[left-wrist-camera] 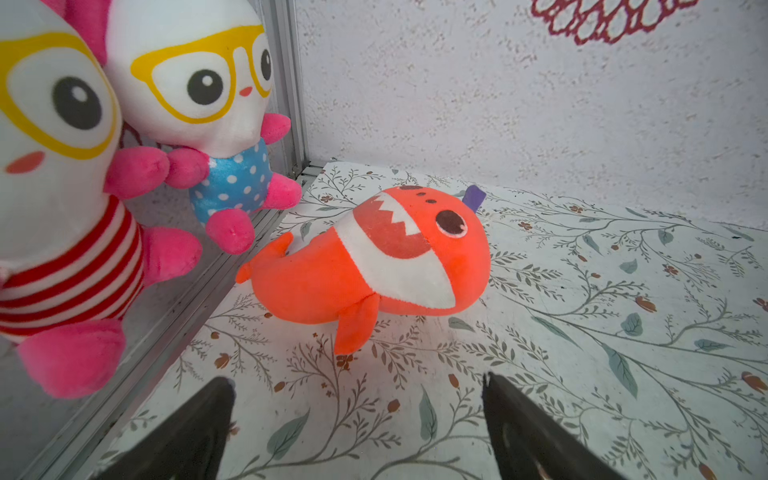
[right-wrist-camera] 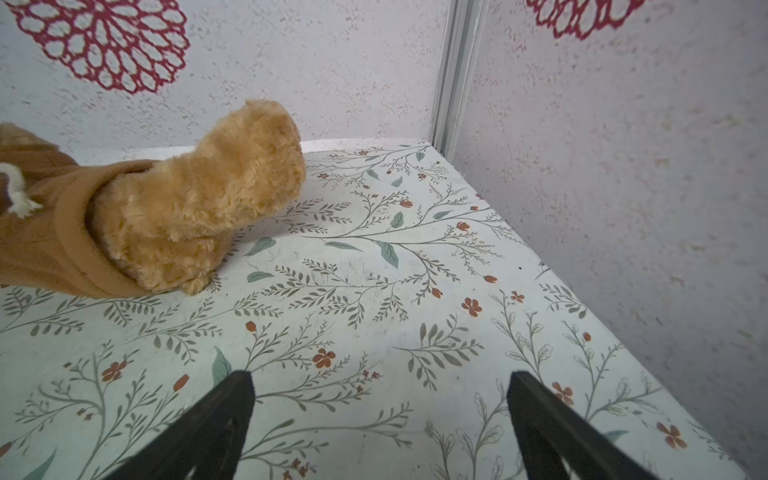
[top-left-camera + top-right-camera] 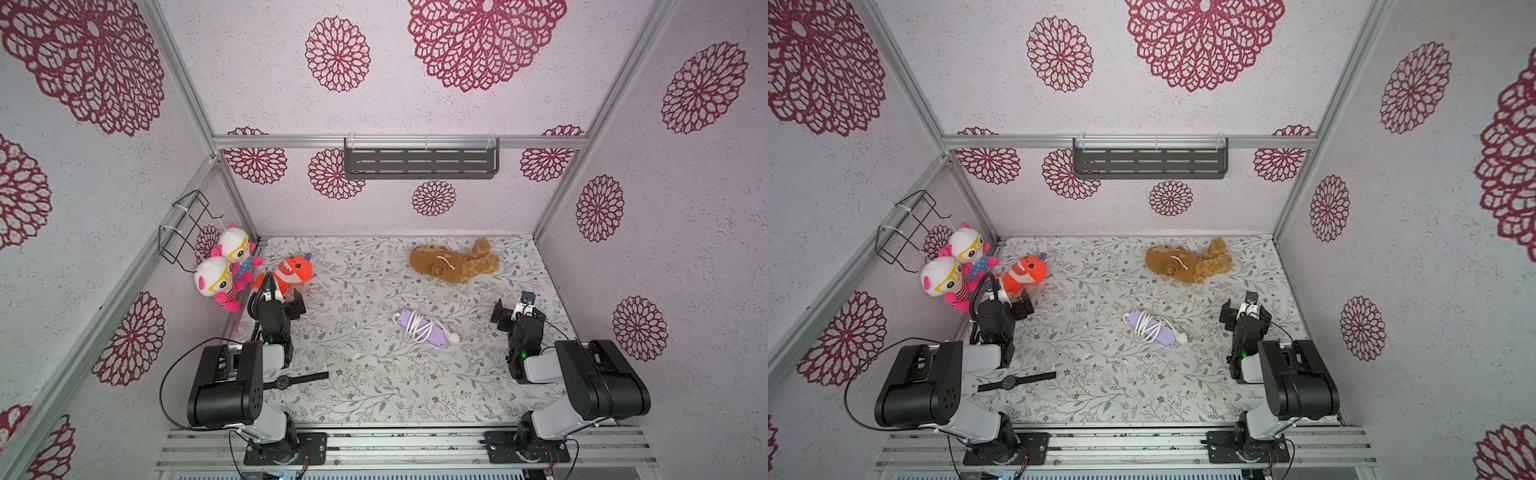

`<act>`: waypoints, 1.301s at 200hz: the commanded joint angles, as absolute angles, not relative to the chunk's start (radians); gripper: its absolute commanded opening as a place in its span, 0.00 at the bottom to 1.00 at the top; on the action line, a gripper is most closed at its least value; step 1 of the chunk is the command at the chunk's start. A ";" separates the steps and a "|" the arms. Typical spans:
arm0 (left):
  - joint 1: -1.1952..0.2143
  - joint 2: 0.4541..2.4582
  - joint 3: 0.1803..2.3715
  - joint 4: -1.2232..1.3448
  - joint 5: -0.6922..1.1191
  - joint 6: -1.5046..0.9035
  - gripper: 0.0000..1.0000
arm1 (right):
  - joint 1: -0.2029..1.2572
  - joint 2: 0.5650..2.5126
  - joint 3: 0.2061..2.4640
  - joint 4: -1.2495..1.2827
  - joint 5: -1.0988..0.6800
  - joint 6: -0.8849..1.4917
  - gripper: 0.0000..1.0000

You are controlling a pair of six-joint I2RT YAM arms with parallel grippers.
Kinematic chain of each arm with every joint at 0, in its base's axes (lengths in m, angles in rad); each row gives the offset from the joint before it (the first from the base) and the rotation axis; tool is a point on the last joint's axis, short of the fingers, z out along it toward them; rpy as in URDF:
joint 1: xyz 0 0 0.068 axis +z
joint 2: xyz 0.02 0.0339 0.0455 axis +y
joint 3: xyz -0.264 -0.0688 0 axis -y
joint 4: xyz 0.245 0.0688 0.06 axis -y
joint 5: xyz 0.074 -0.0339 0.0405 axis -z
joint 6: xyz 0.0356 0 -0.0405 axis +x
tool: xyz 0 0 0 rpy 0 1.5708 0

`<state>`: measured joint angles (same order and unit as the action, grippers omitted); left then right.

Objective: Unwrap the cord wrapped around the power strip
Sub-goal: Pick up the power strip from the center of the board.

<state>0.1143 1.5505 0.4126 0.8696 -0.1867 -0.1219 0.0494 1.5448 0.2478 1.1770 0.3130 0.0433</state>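
cord (image 3: 417, 326) wrapped around power strip (image 3: 432, 336), both grippers empty, apart

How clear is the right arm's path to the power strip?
Probably yes: the jaws of the right arm stand open, and only bare table lies between it and the power strip; the brown plush lies farther back.

Twin tabletop arms: the left arm (image 3: 226, 386) and right arm (image 3: 602, 382) share glossy black rounded joint housings and pale grey links. Black base plates (image 3: 309, 446) with visible screws sit on silver rails (image 3: 395, 441). Thin black cables (image 3: 161, 390) loop alongside, and green lights (image 3: 270, 338) glow near the wrists. The left gripper (image 1: 359, 380) has black tapering fingers (image 1: 195, 432).
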 commanded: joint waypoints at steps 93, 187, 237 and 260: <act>0.127 1.549 0.430 0.855 -0.155 -0.124 0.97 | 0.048 1.536 0.254 1.201 0.310 0.035 0.99; 0.129 1.494 0.368 0.937 -0.145 -0.126 0.97 | 0.049 1.449 0.235 1.170 0.272 0.014 0.99; 0.074 1.184 0.392 0.656 -0.233 -0.175 0.97 | 0.073 1.093 0.383 0.665 0.262 0.106 0.95; 0.070 1.133 0.475 0.541 -0.151 -0.290 0.97 | 0.117 1.061 0.517 0.423 0.140 0.186 0.94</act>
<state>0.0818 1.1748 0.3977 0.7052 -0.1947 -0.1848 0.0757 1.0966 0.3943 0.7139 0.2443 0.0902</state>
